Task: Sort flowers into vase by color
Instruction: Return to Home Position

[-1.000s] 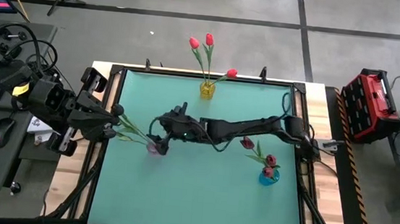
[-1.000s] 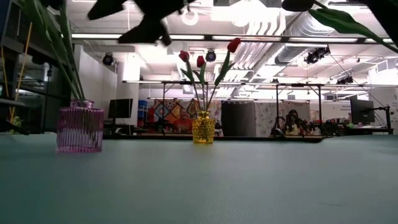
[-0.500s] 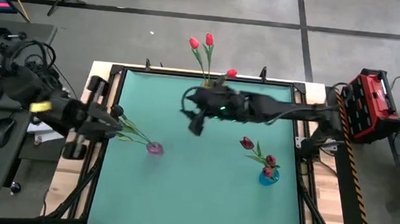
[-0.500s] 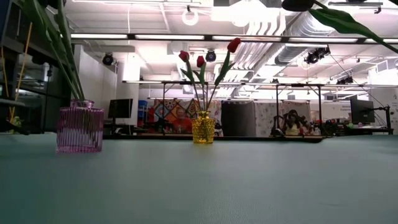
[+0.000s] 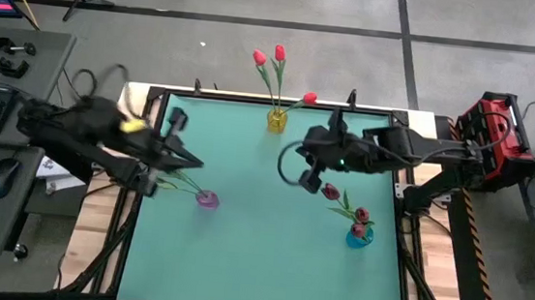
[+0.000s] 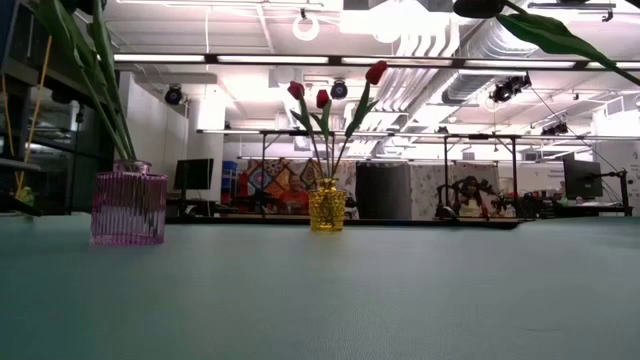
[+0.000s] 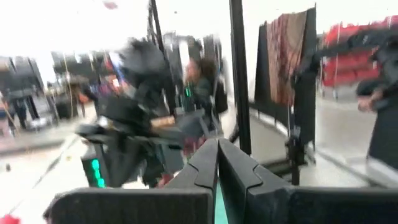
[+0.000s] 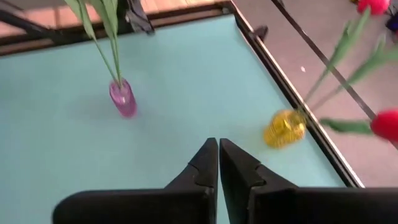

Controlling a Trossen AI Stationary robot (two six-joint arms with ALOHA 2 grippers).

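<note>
Hovering centre-right over the table (image 5: 239, 254), right gripper (image 8: 218, 143), fingers pressed together; left gripper (image 7: 217, 149) at left edge, fingers likewise together. Flowers (image 5: 277, 59) stand in violet vase (image 5: 207, 199), yellow vase (image 5: 277, 122), blue vase (image 5: 359, 238).

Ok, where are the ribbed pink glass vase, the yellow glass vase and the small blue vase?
Ribbed pink glass vase (image 6: 128, 208): low view, middle of its body.
Yellow glass vase (image 6: 327, 210): low view, middle of its body.
Small blue vase (image 5: 357, 240): high view, its round body.
</note>
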